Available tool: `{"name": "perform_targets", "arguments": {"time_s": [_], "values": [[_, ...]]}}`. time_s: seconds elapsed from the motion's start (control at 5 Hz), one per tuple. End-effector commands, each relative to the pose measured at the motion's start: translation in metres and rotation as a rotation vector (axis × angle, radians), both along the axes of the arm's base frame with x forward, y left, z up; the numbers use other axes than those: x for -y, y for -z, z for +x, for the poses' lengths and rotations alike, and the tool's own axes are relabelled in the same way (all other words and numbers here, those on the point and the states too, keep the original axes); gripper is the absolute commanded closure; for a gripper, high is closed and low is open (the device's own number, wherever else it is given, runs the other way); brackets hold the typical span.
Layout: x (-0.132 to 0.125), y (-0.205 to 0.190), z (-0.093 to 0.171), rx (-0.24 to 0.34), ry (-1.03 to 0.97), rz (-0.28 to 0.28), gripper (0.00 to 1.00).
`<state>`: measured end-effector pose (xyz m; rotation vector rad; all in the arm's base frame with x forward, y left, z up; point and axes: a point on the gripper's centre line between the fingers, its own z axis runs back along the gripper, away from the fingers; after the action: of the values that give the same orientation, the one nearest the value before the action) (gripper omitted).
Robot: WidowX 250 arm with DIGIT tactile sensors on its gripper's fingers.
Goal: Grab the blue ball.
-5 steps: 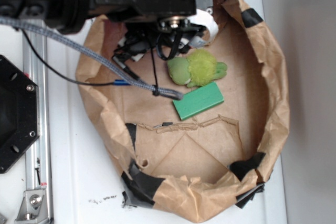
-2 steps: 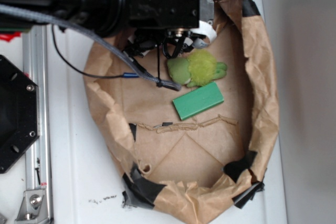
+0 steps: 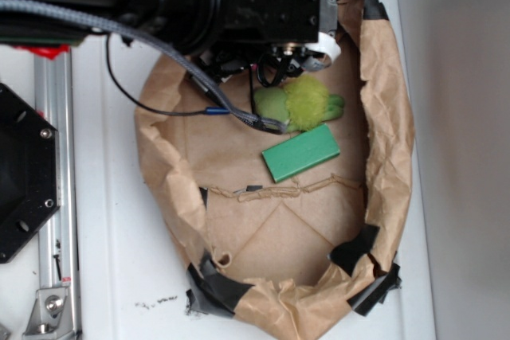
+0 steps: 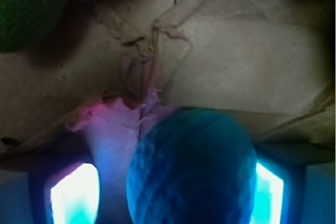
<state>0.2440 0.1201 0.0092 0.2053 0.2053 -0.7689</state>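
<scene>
In the wrist view the blue ball is a round, rough-surfaced ball that fills the lower middle, lying on brown paper. My gripper is open around it. The right finger is against the ball's side, and the left finger stands off with a gap. In the exterior view the arm's black body covers the back of the paper bowl, hiding both the ball and the fingertips.
A fuzzy yellow-green plush toy lies just in front of the arm, and shows at the wrist view's top left as the plush toy. A green block lies nearer the bowl's middle. A grey cable drapes into the bowl. A metal rail runs along the left.
The arm has shifted right over the back of the bowl. The paper bowl's walls have been pushed narrower. Toy and block have stayed put.
</scene>
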Motion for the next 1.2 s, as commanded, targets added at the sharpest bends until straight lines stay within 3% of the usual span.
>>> {"name": "perform_targets", "arguments": {"time_s": [0.0, 0.2, 0.4, 0.6, 0.8, 1.0], "values": [[-0.001, 0.008, -0.001, -0.046, -0.04, -0.042, 1.0], [-0.008, -0.009, 0.001, -0.011, -0.098, -0.022, 1.0], [-0.012, -0.037, 0.002, 0.037, -0.166, -0.076, 1.0], [0.009, -0.07, 0.005, 0.114, -0.163, -0.03, 1.0], [0.048, -0.11, 0.006, 0.098, -0.211, -0.15, 1.0], [0.079, -0.138, 0.008, 0.061, -0.406, -0.233, 1.0]]}}
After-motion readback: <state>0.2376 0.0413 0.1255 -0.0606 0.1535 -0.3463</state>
